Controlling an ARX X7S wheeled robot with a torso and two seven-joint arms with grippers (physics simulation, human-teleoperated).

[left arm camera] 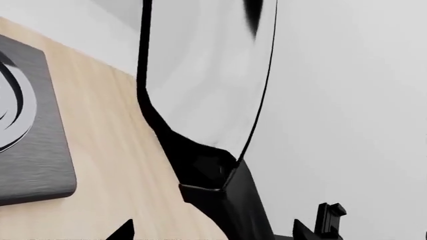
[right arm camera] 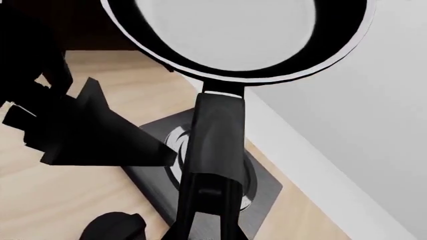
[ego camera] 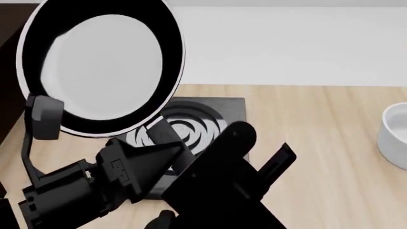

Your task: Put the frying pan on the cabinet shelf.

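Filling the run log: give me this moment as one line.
frying pan: lifted, tilted, above hob plate | held by handle, which hand unclear | cabinet shelf: at left, not reached | white bowl: on counter

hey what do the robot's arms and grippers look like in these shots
Matte black throughout, with rounded, curved housings. The left gripper sits on chunky rounded segments with faint embossed lettering. The right gripper is plain black.

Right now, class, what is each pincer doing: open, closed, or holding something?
Left pincer: open, fingers spread wide beside the frying pan handle.
Right pincer: closed on the frying pan's handle, holding it up.
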